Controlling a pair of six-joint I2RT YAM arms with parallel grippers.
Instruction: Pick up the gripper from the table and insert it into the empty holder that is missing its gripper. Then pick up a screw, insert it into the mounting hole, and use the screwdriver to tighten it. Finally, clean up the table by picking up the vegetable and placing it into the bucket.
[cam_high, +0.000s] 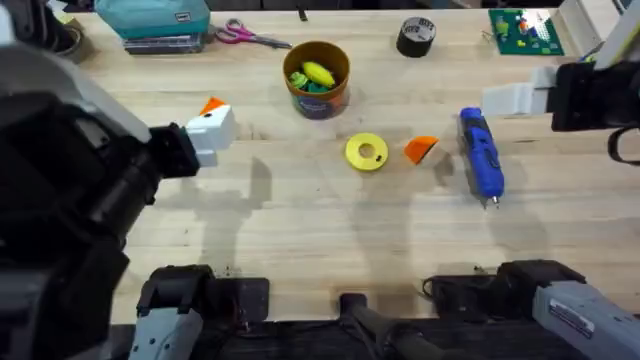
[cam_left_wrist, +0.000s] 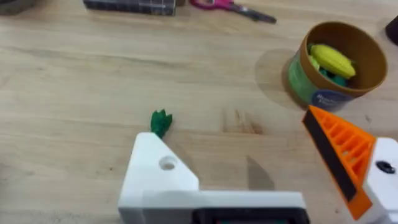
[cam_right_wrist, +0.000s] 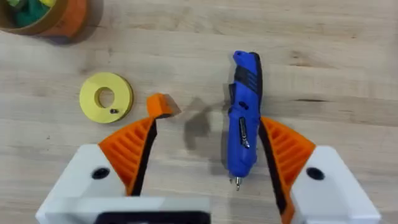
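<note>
While the loose orange gripper lies between the yellow disc and the screwdriver, the right gripper hangs wide open, empty — centre over the screwdriver, not the wedge; the left gripper — one orange pad missing — holds nothing

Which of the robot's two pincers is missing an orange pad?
The left pincer: one of its white fingers is bare, the other orange-padded. The right pincer has orange pads on both, straddling the blue screwdriver.

White end effector, orange ribbed pads
</note>
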